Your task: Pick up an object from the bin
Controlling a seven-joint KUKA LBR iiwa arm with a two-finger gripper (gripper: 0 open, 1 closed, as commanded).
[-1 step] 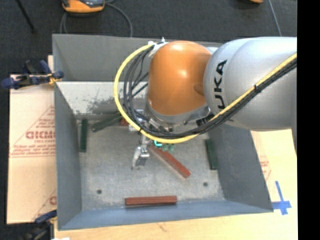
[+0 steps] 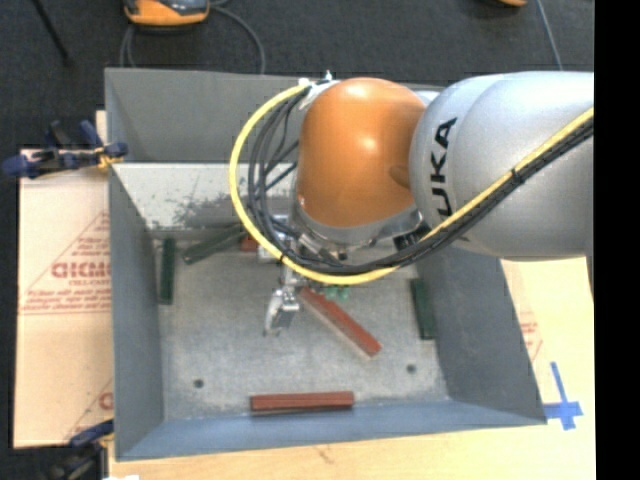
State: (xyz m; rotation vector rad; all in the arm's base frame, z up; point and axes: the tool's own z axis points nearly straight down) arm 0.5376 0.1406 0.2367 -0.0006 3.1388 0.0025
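End effector (image 2: 283,308) beside slanted brown bar (image 2: 347,325), grip state unreadable; bar's upper end close to gripper

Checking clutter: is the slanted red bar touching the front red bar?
Apart: the camera view shows bare floor between the slanted red bar and the front red bar.

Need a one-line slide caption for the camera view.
Arm's gripper hangs mid grey bin, beside a slanted red-brown bar; second red-brown bar lies along the lower wall.

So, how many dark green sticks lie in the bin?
3 dark green sticks: one along the left side, one slanted at the back left, one on the right side. The arm may hide more.
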